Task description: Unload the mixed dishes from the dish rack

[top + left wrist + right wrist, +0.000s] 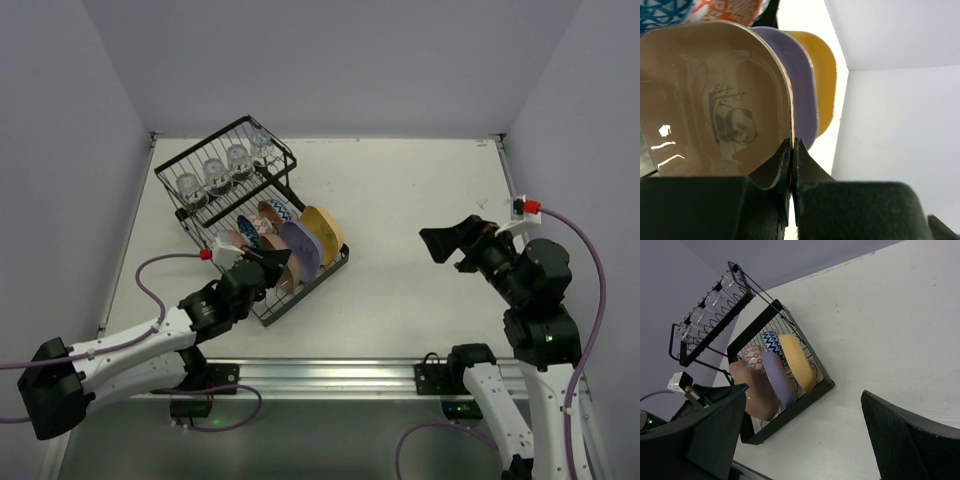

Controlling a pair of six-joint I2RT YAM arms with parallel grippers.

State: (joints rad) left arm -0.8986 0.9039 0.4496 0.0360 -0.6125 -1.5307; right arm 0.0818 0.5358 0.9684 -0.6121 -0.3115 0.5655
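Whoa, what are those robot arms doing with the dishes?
The left tool is pinched shut on the rim of the tan panda plate, which stands in the dish rack beside the purple plate and yellow plate. The right tool is open, hanging above the table away from the rack. Four glass cups sit in the rack's other section.

Black wire rack (pixel 318 282) sits askew near the bench's far-left corner. Four clear cups (pixel 214 172) sit in a row in its basket. In the tray, on edge: yellow plate (pixel 325 232), purple plate (pixel 300 245), panda-printed tan plate (pixel 715 100), with a blue bowl (pixel 772 341) and a red-patterned bowl (pixel 755 357) behind them.
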